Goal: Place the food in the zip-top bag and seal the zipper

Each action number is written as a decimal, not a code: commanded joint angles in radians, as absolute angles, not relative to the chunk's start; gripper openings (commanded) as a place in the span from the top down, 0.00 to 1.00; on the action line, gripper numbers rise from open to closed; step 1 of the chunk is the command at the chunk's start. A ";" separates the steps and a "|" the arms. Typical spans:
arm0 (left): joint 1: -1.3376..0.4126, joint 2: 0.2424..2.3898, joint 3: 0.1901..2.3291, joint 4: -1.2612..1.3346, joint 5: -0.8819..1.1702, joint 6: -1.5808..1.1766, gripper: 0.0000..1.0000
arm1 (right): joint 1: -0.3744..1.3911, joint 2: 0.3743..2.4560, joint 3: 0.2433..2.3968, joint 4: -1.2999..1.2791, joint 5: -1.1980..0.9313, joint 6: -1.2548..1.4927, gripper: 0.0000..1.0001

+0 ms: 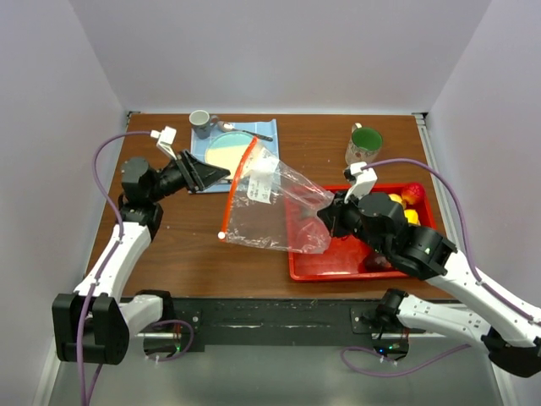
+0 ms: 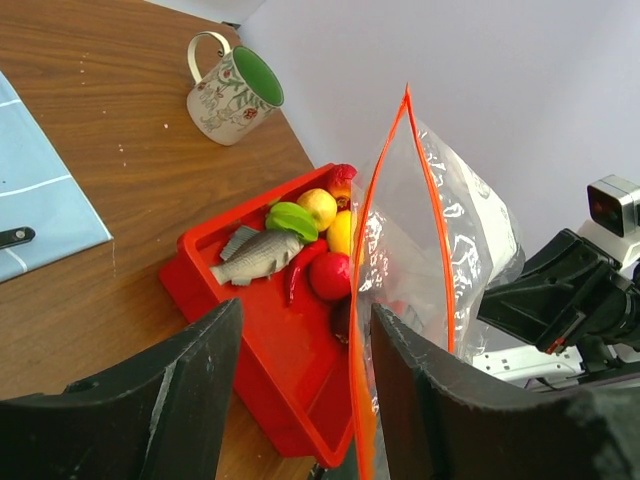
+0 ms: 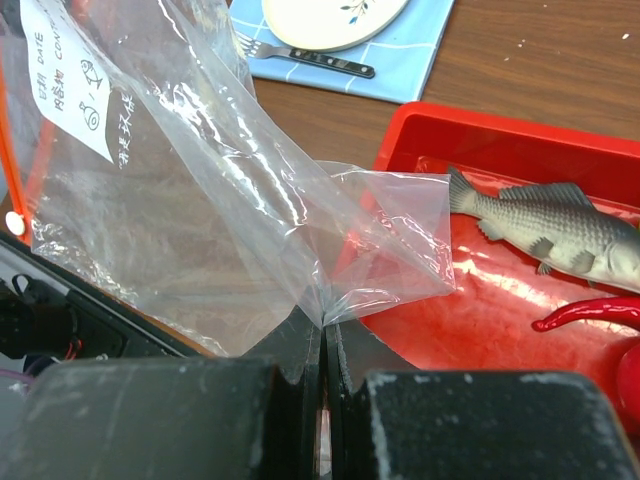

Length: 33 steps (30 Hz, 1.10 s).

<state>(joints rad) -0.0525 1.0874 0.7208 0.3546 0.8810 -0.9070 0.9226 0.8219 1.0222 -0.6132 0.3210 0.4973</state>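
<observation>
- Top external view, landmark: red tray (image 1: 338, 264) on the bench (image 1: 186, 245), in front of the right arm. All places below are given from this tray.
- Zip-top bag (image 1: 270, 216): clear, crinkled, white label near the mouth. It is held up off the bench. Its closed end is over the tray's left part and its mouth is out past the tray's left edge. Nothing shows inside it.
- Zipper (image 1: 239, 182): red-orange strip left of the tray, running near to far. It is unsealed; in the left wrist view the two lips stand parted.
- Right pincer (image 1: 330, 210): clamped tight on a fold at the bag's bottom corner, above the tray's left part. The right wrist view shows the plastic nipped between the jaws.
- Left pincer (image 1: 215, 175): spread wide, holding nothing, left of the tray and just beside the zipper. One lip stands in the gap close to a finger; whether they touch cannot be told.
- Food (image 1: 406, 205): yellow, green and red pieces, a grey fish (image 3: 545, 225) and a red chilli (image 3: 590, 312), spread over the tray's far and right parts. All of it is outside the bag.
- Governing relation: the bag's long axis runs from the mouth, left of the tray, to the pinched corner over it, so the mouth faces away from the food. The right arm is nearer the food but occupied. The free left pincer has the bag between it and the pieces.
- Cup (image 1: 365, 142): green inside, beyond the tray's far edge.
</observation>
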 commanded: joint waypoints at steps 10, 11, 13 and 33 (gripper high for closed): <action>-0.112 1.088 0.709 0.411 0.902 -0.916 0.44 | 0.923 0.844 1.038 -0.538 0.305 0.520 1.00; -0.113 1.085 0.703 0.410 0.903 -0.911 0.45 | 0.922 0.848 1.040 -0.538 0.307 0.519 1.00; -0.120 1.081 0.700 0.400 0.900 -0.907 0.47 | 0.922 0.864 1.045 -0.537 0.307 0.518 1.00; -0.169 0.893 1.052 -0.586 0.134 -0.374 1.00 | 0.923 1.162 1.155 -0.476 0.322 0.537 0.14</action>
<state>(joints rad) -0.1650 0.9623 0.9535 -0.3241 0.4225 -0.5293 0.9226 1.1065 1.0668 -0.5213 0.3233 0.5255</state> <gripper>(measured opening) 0.020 0.814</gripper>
